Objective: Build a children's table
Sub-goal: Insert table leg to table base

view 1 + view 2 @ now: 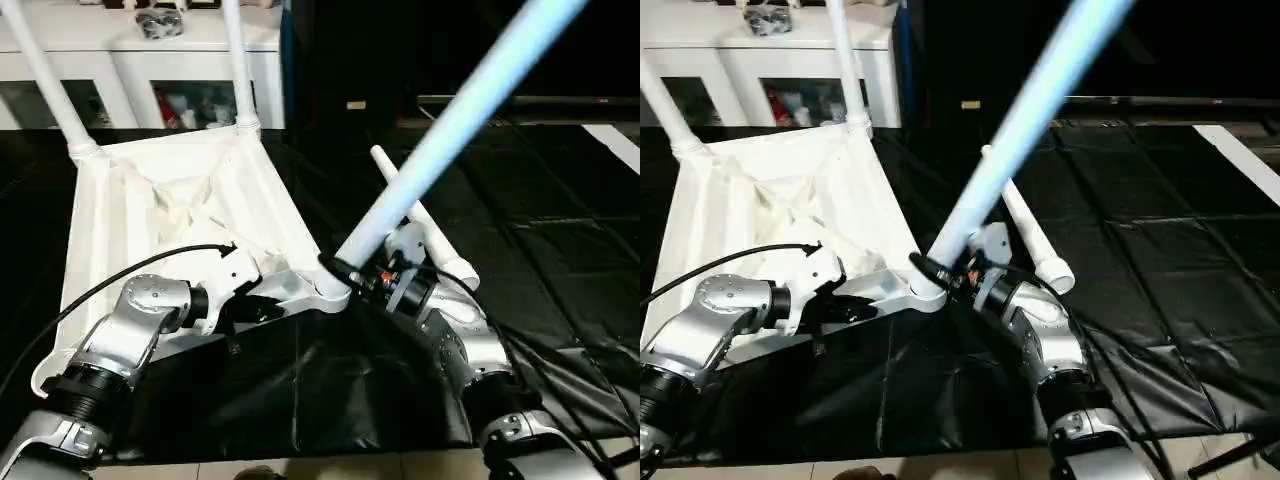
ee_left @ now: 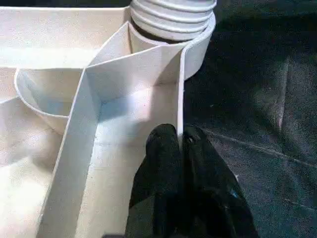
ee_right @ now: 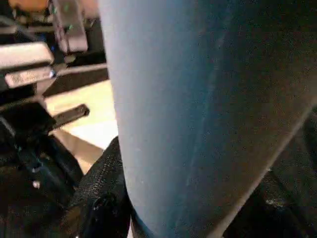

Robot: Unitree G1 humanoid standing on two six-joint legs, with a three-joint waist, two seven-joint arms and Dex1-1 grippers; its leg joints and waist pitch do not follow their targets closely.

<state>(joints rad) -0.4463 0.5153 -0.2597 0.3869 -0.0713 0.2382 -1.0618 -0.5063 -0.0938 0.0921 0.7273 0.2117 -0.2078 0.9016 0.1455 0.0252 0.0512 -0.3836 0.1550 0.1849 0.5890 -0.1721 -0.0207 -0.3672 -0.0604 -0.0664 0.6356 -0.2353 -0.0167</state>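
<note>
The white table top (image 1: 170, 200) lies upside down on the black mat, ribbed underside up. Two white legs (image 1: 45, 70) (image 1: 235, 60) stand in its far corner sockets. A third leg (image 1: 440, 130) rises tilted from the near right corner socket (image 1: 333, 292), and my right gripper (image 1: 350, 272) is shut beside its base; the tube (image 3: 198, 99) passes close by one black finger (image 3: 99, 198). My left gripper (image 2: 181, 141) is shut on the top's thin rim wall (image 2: 181, 89), just short of that socket, where the leg's ridged end (image 2: 171, 15) sits. A fourth leg (image 1: 1030, 235) lies loose on the mat.
A white glass-door cabinet (image 1: 150, 60) stands behind the table top, with small objects on top. Black mat (image 1: 540, 260) covers the floor to the right, with a pale floor strip (image 1: 300, 468) at the near edge. A black cable (image 1: 120, 275) loops over my left forearm.
</note>
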